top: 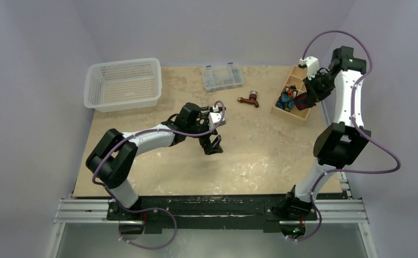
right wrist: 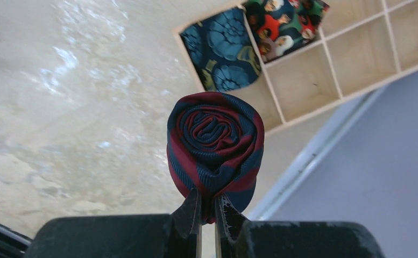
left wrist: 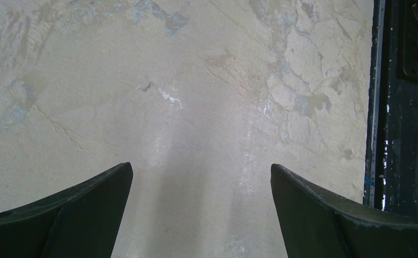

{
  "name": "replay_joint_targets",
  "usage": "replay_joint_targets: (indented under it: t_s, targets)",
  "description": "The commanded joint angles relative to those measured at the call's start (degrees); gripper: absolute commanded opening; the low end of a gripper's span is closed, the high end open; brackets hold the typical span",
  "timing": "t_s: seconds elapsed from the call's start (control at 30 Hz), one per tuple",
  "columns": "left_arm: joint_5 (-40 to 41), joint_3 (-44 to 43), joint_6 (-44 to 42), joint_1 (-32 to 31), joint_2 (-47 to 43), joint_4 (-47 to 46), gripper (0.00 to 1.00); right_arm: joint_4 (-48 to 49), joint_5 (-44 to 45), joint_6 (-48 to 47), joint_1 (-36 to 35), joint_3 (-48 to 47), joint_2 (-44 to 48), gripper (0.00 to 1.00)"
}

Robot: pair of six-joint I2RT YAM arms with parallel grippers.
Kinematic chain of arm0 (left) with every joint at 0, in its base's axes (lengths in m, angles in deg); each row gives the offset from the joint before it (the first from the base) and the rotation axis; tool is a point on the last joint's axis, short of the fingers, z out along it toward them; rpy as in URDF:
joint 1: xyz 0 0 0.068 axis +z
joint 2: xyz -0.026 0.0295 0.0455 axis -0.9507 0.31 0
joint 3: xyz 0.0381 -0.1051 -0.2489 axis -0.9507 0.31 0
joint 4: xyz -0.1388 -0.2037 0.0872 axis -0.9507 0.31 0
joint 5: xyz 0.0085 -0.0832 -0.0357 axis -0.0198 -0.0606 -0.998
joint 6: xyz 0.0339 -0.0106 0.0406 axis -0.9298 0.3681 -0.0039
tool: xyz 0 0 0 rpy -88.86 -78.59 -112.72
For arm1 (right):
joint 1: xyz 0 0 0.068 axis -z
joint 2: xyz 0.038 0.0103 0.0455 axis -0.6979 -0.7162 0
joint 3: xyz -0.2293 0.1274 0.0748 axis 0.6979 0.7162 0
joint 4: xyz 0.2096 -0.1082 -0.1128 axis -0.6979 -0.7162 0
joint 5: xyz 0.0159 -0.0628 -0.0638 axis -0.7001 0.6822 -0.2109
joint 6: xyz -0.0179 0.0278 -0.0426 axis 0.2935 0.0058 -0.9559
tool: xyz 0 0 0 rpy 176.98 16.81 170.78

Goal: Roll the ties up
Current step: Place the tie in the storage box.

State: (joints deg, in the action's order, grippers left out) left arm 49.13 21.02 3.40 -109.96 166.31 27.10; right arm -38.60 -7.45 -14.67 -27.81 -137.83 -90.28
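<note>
A: What is entered for the left of the table (top: 249, 166)?

B: Item 1: a white mesh basket (top: 123, 83), set at the far left corner. Item 2: the left gripper (left wrist: 201, 172), held over bare tabletop near the middle. Its fingers are spread wide, and nothing is gripped between them.

A: And what is listed along the far side?

B: Item 3: a clear lidded box (top: 222, 76), placed at the far edge. Item 4: a small reddish-brown water tap (top: 248, 100), laid just right of the box and apart from it. Item 5: a wooden divided tray (top: 294, 78), set at the far right. Two rolls are lodged in adjoining compartments: a blue floral tie (right wrist: 222, 51) and a multicoloured tie (right wrist: 284, 21).

A: How is the right arm recorded?

B: Item 6: the right gripper (right wrist: 207, 207), raised at the right side of the tray. Its fingers are closed tight on item 7, a striped tie (right wrist: 215, 145) in navy and dark red. The tie is wound into a spiral roll and pinched at its lower edge. Which compartment lies beneath the roll cannot be told.
</note>
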Motion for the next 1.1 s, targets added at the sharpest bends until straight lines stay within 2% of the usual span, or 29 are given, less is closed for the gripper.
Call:
replay_joint_targets:
  t_s: [0.0,0.23,0.47,0.67,1.07]
  targets:
    - [-2.4,-0.6,4.2,2.1,-1.2,-1.3,1.0,1.9,9.8,-9.2,-0.2,-4.1,0.5,0.0]
    - [-0.7,0.8,5.1,2.5,-2.2,-1.8,1.0,3.8,14.6,-19.3,-0.9,-5.1,-1.3,0.0]
    - [0.4,1.6,6.5,2.6,-2.6,-2.4,1.0,8.0,18.6,-27.1,-3.1,-0.8,-2.4,0.0]
    - [1.5,1.7,6.3,2.6,-2.8,-1.5,1.0,7.9,20.4,-27.5,-5.9,1.3,-4.4,0.0]
    - [1.9,1.6,6.6,2.9,-2.8,-1.1,1.0,12.3,23.7,-27.0,-6.7,8.8,-7.4,0.0]
